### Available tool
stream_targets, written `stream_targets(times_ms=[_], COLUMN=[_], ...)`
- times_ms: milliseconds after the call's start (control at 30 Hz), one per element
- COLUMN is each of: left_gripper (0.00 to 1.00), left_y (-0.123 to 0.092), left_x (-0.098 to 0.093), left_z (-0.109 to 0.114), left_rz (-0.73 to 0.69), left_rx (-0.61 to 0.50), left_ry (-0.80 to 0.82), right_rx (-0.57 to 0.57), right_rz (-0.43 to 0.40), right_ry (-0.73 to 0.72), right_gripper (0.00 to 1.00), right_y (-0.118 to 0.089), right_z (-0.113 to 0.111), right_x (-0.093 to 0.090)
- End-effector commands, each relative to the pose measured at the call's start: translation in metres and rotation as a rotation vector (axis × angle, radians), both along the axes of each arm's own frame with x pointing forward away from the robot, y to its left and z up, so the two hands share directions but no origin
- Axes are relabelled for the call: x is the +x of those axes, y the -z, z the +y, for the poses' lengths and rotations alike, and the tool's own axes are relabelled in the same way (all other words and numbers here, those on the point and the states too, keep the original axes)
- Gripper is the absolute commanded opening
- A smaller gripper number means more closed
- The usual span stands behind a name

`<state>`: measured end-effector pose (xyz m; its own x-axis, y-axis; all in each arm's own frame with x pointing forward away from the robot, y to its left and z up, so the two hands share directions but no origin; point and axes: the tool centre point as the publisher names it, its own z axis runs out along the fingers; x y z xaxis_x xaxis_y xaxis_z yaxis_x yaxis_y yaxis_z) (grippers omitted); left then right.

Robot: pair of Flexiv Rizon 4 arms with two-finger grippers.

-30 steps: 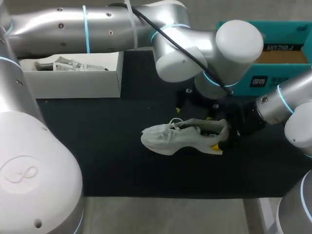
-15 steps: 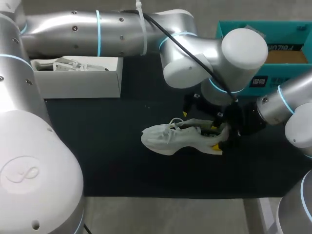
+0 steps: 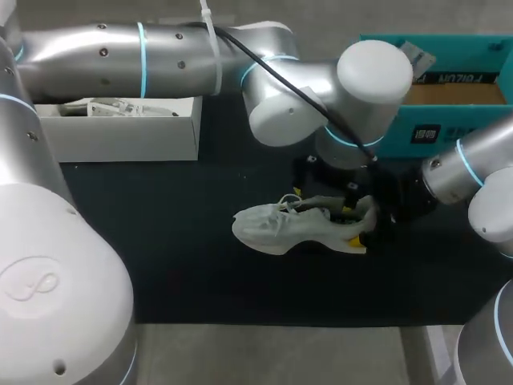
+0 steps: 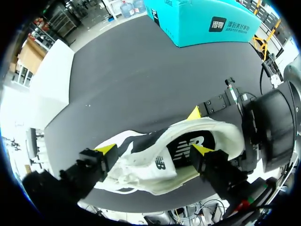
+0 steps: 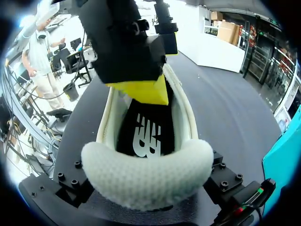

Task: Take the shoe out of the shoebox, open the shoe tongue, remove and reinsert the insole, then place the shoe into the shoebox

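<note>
Holding the shoe by its heel

Right claw [image 3: 367,226] is clamping the heel of the white shoe [image 3: 288,228], which is lying on the dark table [image 3: 176,249]. Left claw [image 4: 154,149] is keeping its fingers apart, with one yellow tip hovering above the shoe opening.

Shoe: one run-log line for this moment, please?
shoe: lying on table | left tool: open, one fingertip above shoe | right tool: shut on heel
</note>
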<state>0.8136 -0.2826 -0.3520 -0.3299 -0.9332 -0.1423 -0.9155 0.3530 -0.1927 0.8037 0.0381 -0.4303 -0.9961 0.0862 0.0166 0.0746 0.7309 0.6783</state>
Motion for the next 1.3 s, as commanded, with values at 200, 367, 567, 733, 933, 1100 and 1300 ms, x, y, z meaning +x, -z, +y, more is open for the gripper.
stream_targets(times_ms=[200,367,567,733,933,1100,1300], left_gripper=[1.0,1.0,1.0,1.0,1.0,1.0,1.0], left_y=[-0.005,0.0,0.012,0.019,0.026,0.033,0.041], left_x=[-0.003,-0.004,0.001,0.003,0.007,0.01,0.008], left_z=[0.017,0.011,0.004,-0.005,-0.011,-0.005,0.003], left_rz=[0.012,0.01,-0.011,-0.008,-0.009,-0.005,-0.014], left_rx=[-0.086,-0.084,-0.059,-0.061,-0.056,-0.029,0.025], left_ry=[-0.017,0.004,0.029,0.071,0.101,0.093,0.085], right_rx=[-0.005,-0.005,-0.005,-0.005,-0.005,-0.005,-0.005], right_rz=[-0.001,-0.001,-0.001,-0.001,-0.001,-0.001,-0.001], right_ry=[0.002,0.002,0.002,0.002,0.002,0.002,0.002], right_gripper=[0.0,0.0,0.0,0.0,0.0,0.0,0.0], right_y=[0.004,0.004,0.004,0.004,0.004,0.004,0.004], right_z=[0.003,0.003,0.003,0.003,0.003,0.003,0.003], right_x=[0.001,0.001,0.001,0.001,0.001,0.001,0.001])
